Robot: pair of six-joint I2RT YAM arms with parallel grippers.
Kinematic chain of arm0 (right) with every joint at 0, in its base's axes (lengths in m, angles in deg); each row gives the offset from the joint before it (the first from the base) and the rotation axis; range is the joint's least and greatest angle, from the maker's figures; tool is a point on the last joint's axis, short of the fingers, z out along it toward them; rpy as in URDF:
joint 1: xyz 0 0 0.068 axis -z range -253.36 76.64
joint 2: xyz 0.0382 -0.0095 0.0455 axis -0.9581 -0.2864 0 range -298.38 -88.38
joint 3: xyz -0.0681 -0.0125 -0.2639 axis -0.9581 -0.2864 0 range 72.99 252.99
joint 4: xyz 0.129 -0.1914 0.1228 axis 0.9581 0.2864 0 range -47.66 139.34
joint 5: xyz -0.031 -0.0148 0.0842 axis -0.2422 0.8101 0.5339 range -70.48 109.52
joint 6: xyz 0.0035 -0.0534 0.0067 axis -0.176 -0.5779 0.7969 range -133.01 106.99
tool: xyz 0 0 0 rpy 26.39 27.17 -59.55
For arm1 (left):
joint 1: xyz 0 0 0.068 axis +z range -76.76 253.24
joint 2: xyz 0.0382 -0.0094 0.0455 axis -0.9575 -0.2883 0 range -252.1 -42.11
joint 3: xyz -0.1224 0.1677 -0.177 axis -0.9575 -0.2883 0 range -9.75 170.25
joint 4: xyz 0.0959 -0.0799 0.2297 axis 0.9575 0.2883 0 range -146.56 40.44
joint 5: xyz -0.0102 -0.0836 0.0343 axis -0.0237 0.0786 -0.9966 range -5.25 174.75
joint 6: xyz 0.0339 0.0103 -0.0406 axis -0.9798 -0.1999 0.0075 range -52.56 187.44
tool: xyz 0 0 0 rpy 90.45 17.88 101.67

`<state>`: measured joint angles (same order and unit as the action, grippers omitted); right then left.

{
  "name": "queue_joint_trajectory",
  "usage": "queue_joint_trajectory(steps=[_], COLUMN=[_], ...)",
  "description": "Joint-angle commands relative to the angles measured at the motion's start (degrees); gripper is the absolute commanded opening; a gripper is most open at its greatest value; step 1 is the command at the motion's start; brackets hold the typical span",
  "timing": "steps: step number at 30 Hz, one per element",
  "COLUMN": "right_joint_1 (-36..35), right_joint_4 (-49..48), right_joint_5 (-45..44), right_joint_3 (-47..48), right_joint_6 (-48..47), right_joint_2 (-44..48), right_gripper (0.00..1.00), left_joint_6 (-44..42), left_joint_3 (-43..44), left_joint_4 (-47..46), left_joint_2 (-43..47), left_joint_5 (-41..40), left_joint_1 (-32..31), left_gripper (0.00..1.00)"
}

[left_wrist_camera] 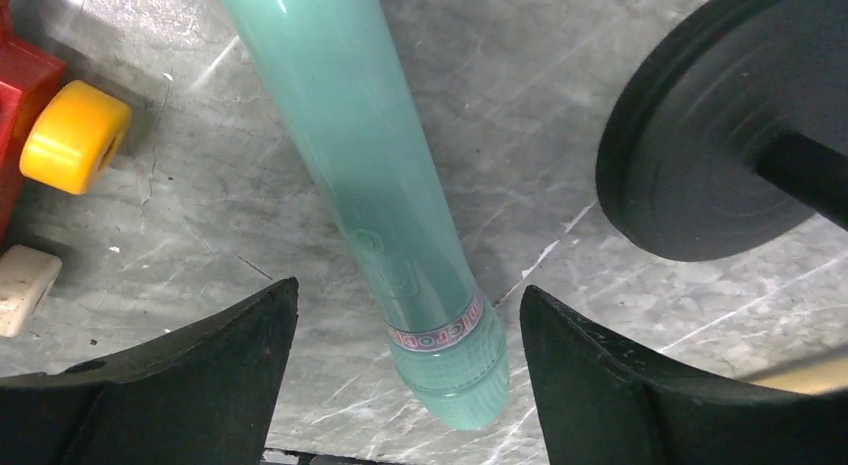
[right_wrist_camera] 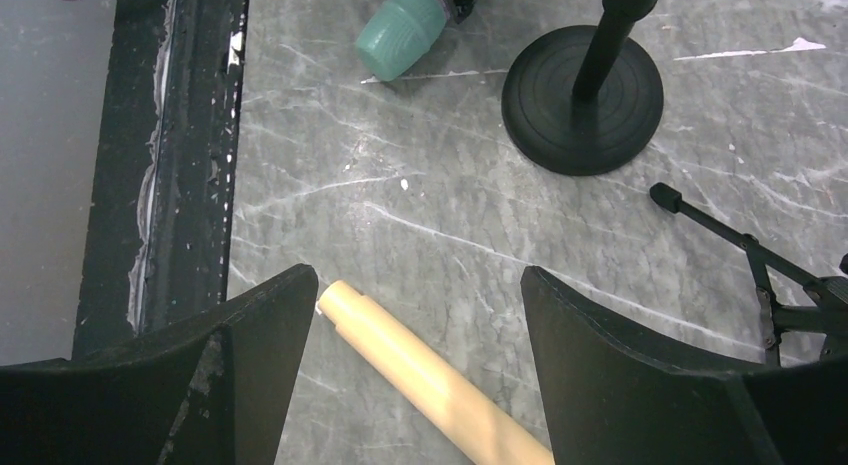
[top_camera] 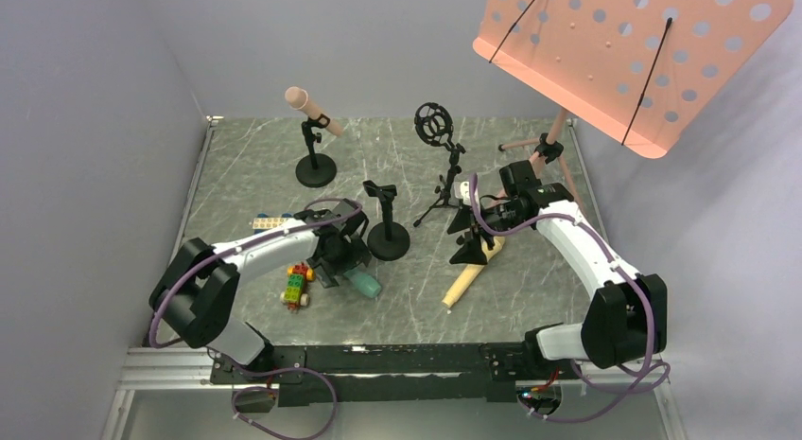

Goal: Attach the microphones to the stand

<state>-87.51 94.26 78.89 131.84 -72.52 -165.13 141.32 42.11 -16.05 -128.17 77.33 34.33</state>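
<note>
Left gripper jaws apart, straddling teal microphone flat on the table by the round-base stand. Right gripper likewise unclenched over yellow microphone. I'd centre on the barrel, drop low, squeeze square so it can't roll.

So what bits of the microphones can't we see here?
Teal microphone: top view, the left hand covers all but one end; left wrist view, the upper edge cuts it off.
Yellow microphone: top view, the right hand hides its far part; right wrist view, the bottom edge cuts it off.
Band lettering on the teal one: left wrist view, too blurred to read.
</note>
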Motion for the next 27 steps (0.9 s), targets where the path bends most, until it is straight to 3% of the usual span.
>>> queue_joint_trajectory(steps=[1,7,13,15,21,27], right_joint_1=[0.5,0.6,0.7,0.7,0.7,0.6], right_joint_4=[1.8,2.3,2.1,2.6,5.6,16.7], right_joint_5=[3.5,3.6,3.3,3.3,4.4,7.1], right_joint_3=[1.0,0.8,0.5,0.7,1.4,4.1], right_joint_6=[-4.2,-5.1,-5.2,-5.6,-8.8,-20.2], right_joint_2=[1.0,1.8,2.6,2.4,1.1,-2.3], right_gripper=[0.8,0.81,0.81,0.81,0.81,0.81], left_joint_6=[8.8,8.8,7.8,6.1,-8.9,-28.4], left_joint_3=[2.7,3.1,4.0,4.1,3.4,-1.6], left_joint_4=[4.8,3.6,6.0,6.9,6.6,4.5], left_joint_2=[-2.2,-9.0,-9.6,-7.4,6.5,24.1], left_joint_5=[-1.1,0.4,-1.5,-2.0,-0.8,15.9], left_joint_1=[-0.6,-0.7,-0.8,-0.8,-3.2,-3.8], left_gripper=[0.83,0.67,0.23,0.13,0.0,0.0])
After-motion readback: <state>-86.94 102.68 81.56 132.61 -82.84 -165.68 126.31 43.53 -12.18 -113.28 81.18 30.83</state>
